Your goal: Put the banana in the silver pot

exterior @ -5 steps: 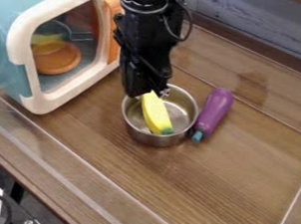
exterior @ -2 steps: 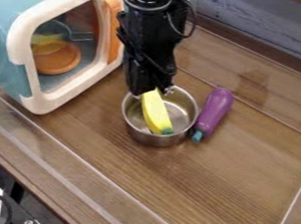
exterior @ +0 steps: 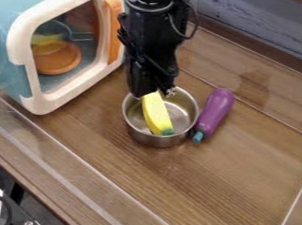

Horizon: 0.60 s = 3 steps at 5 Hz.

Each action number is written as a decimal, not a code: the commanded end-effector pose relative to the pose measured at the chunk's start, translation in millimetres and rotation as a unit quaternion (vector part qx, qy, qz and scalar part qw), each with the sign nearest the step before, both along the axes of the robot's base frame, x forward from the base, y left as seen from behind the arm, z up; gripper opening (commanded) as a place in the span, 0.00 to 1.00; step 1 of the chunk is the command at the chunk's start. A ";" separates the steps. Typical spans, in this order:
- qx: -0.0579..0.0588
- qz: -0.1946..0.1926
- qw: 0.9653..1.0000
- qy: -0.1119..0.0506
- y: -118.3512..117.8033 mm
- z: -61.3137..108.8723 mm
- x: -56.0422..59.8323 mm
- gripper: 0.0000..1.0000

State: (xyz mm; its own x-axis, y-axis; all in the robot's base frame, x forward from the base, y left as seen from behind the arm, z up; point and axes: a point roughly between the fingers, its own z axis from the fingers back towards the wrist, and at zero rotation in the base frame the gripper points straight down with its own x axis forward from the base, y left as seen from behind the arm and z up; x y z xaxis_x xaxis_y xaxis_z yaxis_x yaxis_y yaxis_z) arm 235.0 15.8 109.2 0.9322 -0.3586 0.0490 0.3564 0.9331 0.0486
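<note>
The yellow banana (exterior: 155,113) stands steeply tilted inside the silver pot (exterior: 134,129) at the middle of the wooden table. Its dark green tip rests low near the pot's front right wall. My black gripper (exterior: 146,92) points straight down over the pot's left half, and the fingers are just at the banana's upper end. The arm hides the back left of the pot's rim.
A toy microwave (exterior: 41,34) with a blue side and cream door stands just left of the pot, an orange dish (exterior: 59,57) behind its window. A purple eggplant (exterior: 214,113) lies just right of the pot. A raised ledge runs along the table's front and left edges.
</note>
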 end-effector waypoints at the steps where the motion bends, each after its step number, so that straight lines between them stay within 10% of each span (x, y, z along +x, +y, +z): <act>1: -0.001 -0.002 1.000 -0.023 -2.5 10.0 9.3 0.00; 2: -0.002 0.001 1.000 -0.023 -2.5 10.4 10.8 1.00; 3: -0.002 0.003 1.000 -0.023 -3.1 10.5 13.0 1.00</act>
